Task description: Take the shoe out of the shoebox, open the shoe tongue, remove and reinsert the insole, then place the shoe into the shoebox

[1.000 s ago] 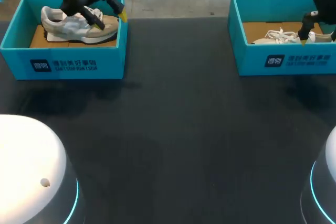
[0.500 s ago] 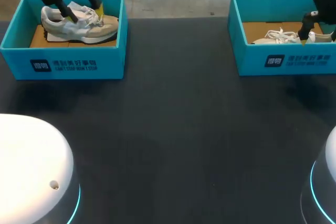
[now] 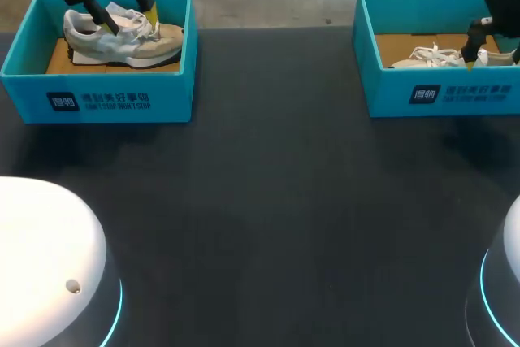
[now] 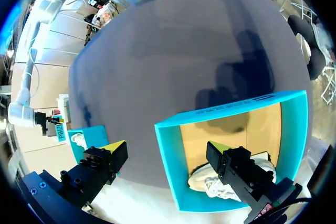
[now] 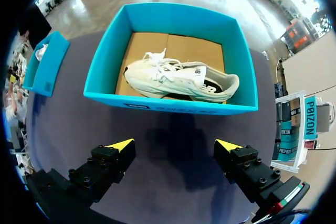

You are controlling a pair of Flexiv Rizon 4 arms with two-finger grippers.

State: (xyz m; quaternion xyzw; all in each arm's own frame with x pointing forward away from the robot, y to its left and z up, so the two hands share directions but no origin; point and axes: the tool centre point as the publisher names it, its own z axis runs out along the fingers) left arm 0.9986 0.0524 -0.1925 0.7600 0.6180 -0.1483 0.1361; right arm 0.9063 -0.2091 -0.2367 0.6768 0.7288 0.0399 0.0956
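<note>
A white and beige shoe (image 3: 122, 38) lies in the teal shoebox (image 3: 97, 99) at the table's back left. My left gripper (image 3: 130, 19) hangs open above it with nothing held. In the left wrist view this gripper (image 4: 167, 148) is spread wide, one finger over the shoe (image 4: 210, 186) and a box wall (image 4: 170, 161) under the gap. A second white shoe (image 5: 178, 80) lies in the teal shoebox (image 5: 168, 103) at the back right. My right gripper (image 5: 175, 144) is open and apart from it, above the box's near wall; one fingertip (image 3: 470, 58) shows in the head view.
The dark table (image 3: 276, 201) stretches wide between the two boxes and toward me. The white robot bases (image 3: 49, 266) fill the near corners. Both boxes are open-topped with a cardboard floor (image 5: 157, 45).
My left gripper has swung from the left box's right wall back and to the left, over the shoe's middle, still open. The right arm and both shoes have stayed put.
</note>
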